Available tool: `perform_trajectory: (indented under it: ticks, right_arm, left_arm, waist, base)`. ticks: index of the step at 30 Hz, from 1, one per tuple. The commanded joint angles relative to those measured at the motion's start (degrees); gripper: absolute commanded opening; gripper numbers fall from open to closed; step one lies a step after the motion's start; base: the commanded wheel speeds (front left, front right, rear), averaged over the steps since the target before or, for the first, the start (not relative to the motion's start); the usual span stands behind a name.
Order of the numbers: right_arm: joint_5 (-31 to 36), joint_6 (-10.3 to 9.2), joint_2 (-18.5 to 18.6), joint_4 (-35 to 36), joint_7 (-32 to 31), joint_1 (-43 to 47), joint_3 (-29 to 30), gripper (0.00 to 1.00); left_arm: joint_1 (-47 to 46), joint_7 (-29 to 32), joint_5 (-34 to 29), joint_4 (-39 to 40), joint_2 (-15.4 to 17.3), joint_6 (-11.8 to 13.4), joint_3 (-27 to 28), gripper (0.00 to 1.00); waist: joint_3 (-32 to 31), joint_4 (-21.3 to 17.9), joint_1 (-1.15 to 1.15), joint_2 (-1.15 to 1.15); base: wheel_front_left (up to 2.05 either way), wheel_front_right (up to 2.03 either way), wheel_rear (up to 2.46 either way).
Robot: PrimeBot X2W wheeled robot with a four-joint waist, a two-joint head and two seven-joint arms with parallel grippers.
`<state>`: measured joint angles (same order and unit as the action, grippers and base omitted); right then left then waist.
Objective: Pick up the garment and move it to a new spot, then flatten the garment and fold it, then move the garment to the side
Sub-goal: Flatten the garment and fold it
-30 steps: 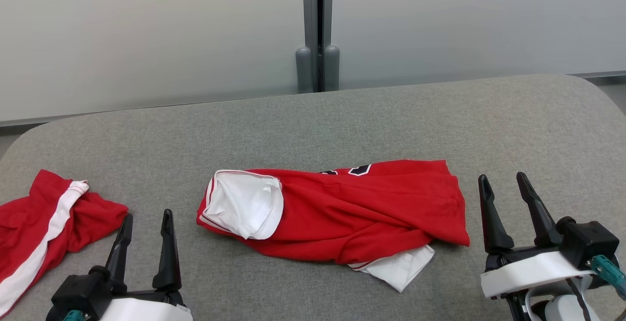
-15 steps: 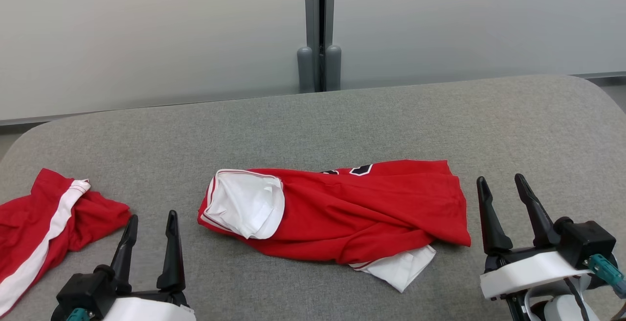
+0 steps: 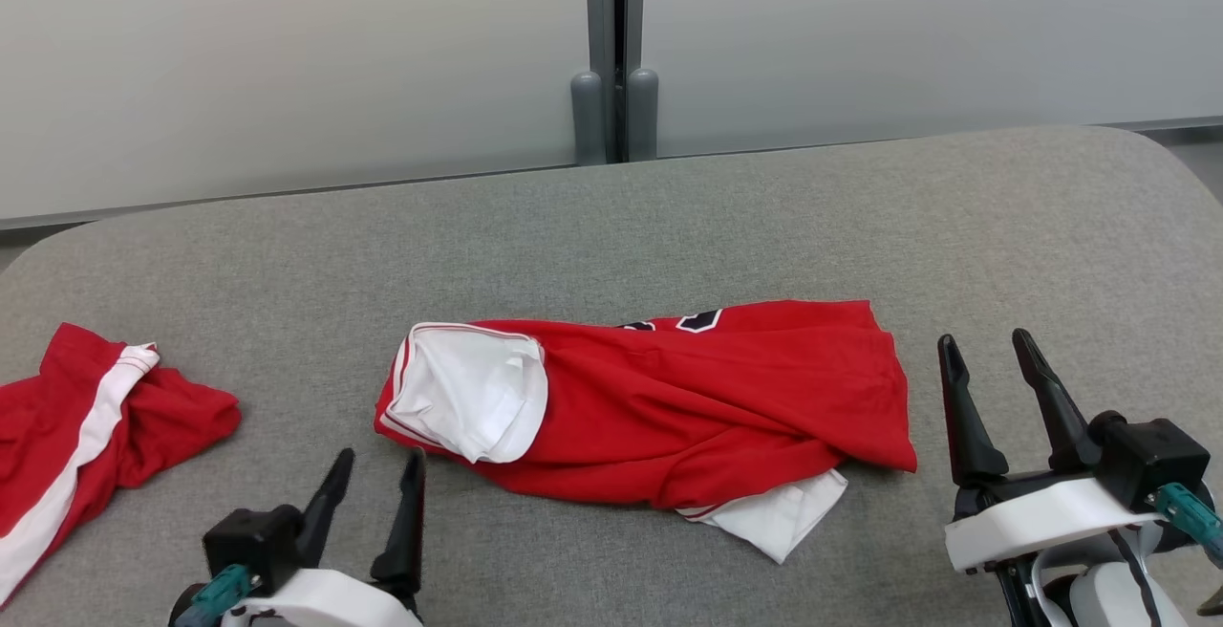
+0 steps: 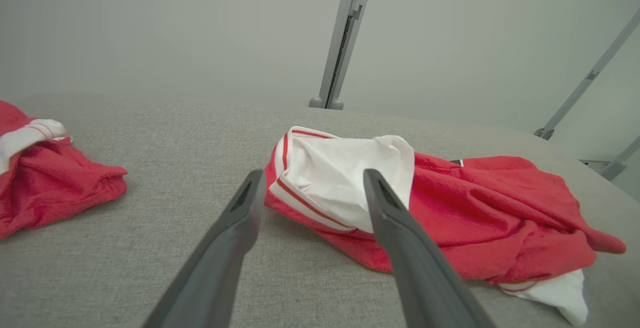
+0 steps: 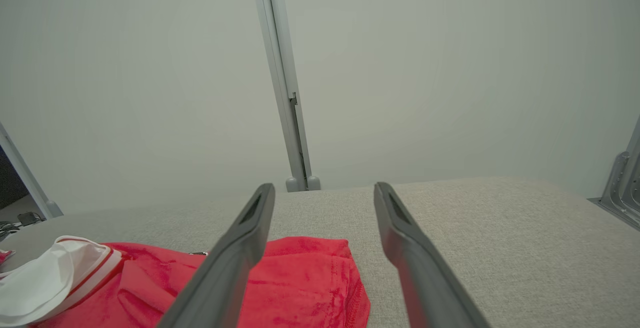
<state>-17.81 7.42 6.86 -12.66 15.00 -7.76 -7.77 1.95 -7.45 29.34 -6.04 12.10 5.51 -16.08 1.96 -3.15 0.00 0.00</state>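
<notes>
The garment point(image 3: 688, 398) is a red shirt with white sleeves, lying crumpled in a long heap across the middle of the grey padded table point(image 3: 669, 216). My left gripper point(image 3: 380, 457) is open just in front of its white left end point(image 3: 473, 393), apart from the cloth. In the left wrist view the left gripper point(image 4: 314, 173) points at that white sleeve point(image 4: 340, 168) on the garment point(image 4: 500, 208). My right gripper point(image 3: 983, 337) stands open just right of the garment's right edge, holding nothing. In the right wrist view the right gripper point(image 5: 324, 186) hovers above the table with the garment point(image 5: 300, 273) at lower left.
A second red garment with a white stripe point(image 3: 96, 426) lies bunched at the table's left edge, also seen in the left wrist view point(image 4: 45, 183). Pale wall panels with a grey post point(image 3: 616, 44) stand behind the table. Bare grey surface lies beyond the garment.
My left gripper has moved right and lower in the view, toward the garment's white end. The head view shifted slightly. The right gripper and both garments stayed put.
</notes>
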Motion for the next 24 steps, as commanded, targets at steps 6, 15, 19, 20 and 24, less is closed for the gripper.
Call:
perform_trajectory:
  ticks: [6,15,19,20,24]
  right_arm:
    - [-0.5,0.13,0.1,0.1,0.3,-1.3,0.4,1.00]
    - [-0.4,0.13,-0.3,0.8,0.3,-3.1,0.6,1.00]
    - [-0.4,0.13,-0.6,1.1,0.3,-3.5,0.7,1.00]
    - [-0.5,0.13,-0.7,1.1,0.3,-3.5,0.6,1.00]
    - [-0.5,0.12,-1.0,1.4,0.3,-4.0,0.6,1.00]
  left_arm:
    - [-4.2,6.9,-5.7,-4.4,3.8,-0.9,-5.9,1.00]
    - [-12.6,9.2,-12.4,-9.3,5.2,-1.9,-10.7,1.00]
    - [-15.3,9.4,-13.3,-10.2,4.9,-1.5,-11.2,1.00]
    - [-15.9,9.5,-13.4,-10.3,4.8,-1.5,-11.2,1.00]
    - [-18.1,9.9,-12.0,-10.6,4.8,-2.4,-10.4,0.00]
  waist:
    - [2.1,-1.0,0.00,0.00]
    - [5.0,-1.9,0.00,0.00]
    - [5.9,-2.3,0.00,0.00]
    - [6.1,-2.5,0.00,0.00]
    - [7.4,-3.1,0.00,0.00]
  base:
    - [0.00,0.00,0.00]
    - [0.00,0.00,0.00]
    - [0.00,0.00,0.00]
    - [0.00,0.00,0.00]
    - [0.00,0.00,0.00]
